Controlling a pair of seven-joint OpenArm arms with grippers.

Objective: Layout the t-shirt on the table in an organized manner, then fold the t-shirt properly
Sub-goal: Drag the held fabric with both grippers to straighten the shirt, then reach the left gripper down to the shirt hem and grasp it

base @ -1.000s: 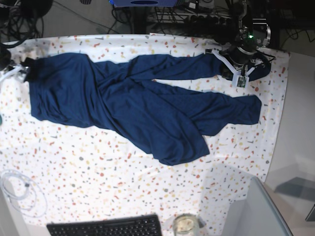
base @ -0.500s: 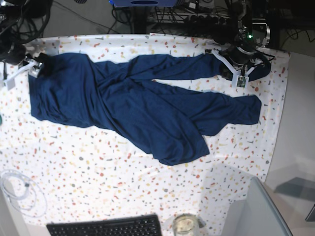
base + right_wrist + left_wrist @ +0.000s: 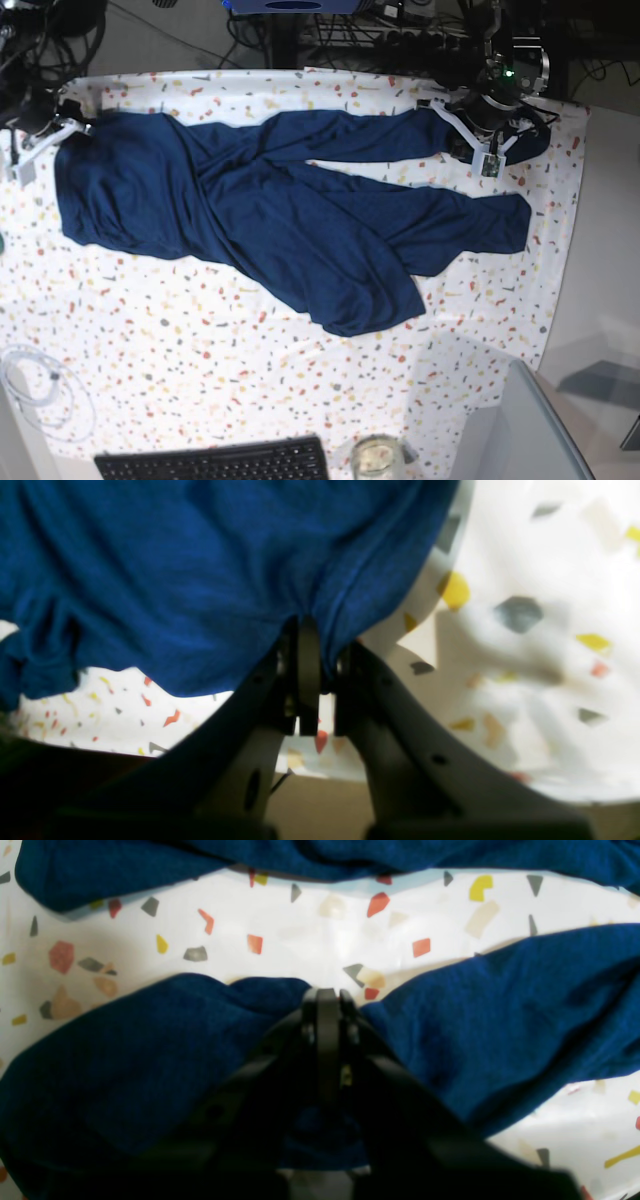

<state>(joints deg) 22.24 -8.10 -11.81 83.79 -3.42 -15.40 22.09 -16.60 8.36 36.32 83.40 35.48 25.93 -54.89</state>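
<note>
The dark navy t-shirt lies twisted and creased across the speckled table, with one sleeve end at the right. My right gripper is at the shirt's far left corner. In the right wrist view its jaws are shut, pinching a gathered edge of the t-shirt, lifted a little off the table. My left gripper is at the shirt's far right edge. The left wrist view shows it shut, with the t-shirt bunched around the tips.
A black keyboard, a glass jar and a coiled white cable lie near the front edge. A grey translucent panel stands at the front right. Cables and equipment crowd the space behind the table.
My right gripper moved toward the back along the table's left side and closed on the shirt's far left corner. The left arm stayed still.
</note>
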